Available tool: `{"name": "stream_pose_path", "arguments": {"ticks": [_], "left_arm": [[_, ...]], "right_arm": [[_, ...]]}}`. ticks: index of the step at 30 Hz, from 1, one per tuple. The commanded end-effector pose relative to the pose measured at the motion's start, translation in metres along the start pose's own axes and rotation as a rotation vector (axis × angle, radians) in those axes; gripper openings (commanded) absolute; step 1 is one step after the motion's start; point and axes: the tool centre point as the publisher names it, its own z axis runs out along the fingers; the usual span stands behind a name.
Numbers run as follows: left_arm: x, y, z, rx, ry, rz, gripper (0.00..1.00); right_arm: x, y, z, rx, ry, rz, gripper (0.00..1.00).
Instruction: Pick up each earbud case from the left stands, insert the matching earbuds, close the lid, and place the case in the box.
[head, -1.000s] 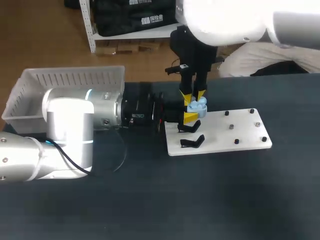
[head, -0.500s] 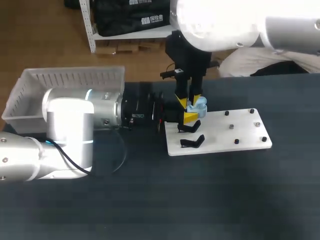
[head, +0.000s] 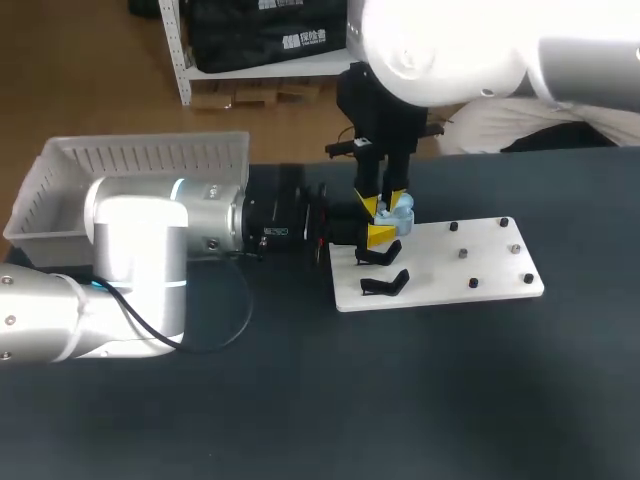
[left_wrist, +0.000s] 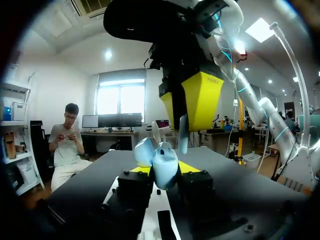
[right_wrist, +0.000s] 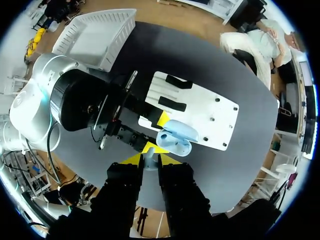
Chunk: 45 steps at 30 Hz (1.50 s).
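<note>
My left claw (left_wrist: 165, 169) is clamped on the light blue earbud case (right_wrist: 175, 138), one yellow tip against each side of its body. The case sits upright between them with its lid open and tipped back. The left arm lies low and level across the dark table (head: 400, 400), coming in from my left, so the case is held just over the left end of the white board (head: 470, 255).

My right claw (right_wrist: 150, 159) comes straight down from above and hangs right over the open case. Its fingers are drawn narrow and pinch a pale earbud (left_wrist: 182, 134) between the yellow tips. The earbud's lower end hangs below the tips, just above the case's mouth; I cannot tell whether it touches the case.

Under and just beside the case, two black stands (head: 385, 283) sit on the near left part of the board, one behind the other. Several small dark pegs (head: 463, 253) stand farther along the board, toward its right end.

Farthest off, behind my left arm at the table's left rear, is the white box (head: 130, 160) with slotted walls, well apart from the case.
</note>
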Motion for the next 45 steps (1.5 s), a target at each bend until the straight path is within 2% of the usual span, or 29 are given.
{"name": "stream_pose_path", "arguments": {"ticks": [1, 24, 45], "left_arm": [[0.001, -0.001, 0.000, -0.004, -0.004, 0.004, 0.00], [0.001, -0.001, 0.000, -0.004, -0.004, 0.004, 0.00], [0.001, -0.001, 0.000, -0.004, -0.004, 0.004, 0.00]], "right_arm": [[0.003, -0.002, 0.001, 0.000, -0.012, 0.004, 0.00], [-0.007, -0.006, 0.005, 0.008, -0.030, 0.018, 0.00], [-0.007, -0.008, 0.006, 0.006, -0.041, 0.031, 0.00]]}}
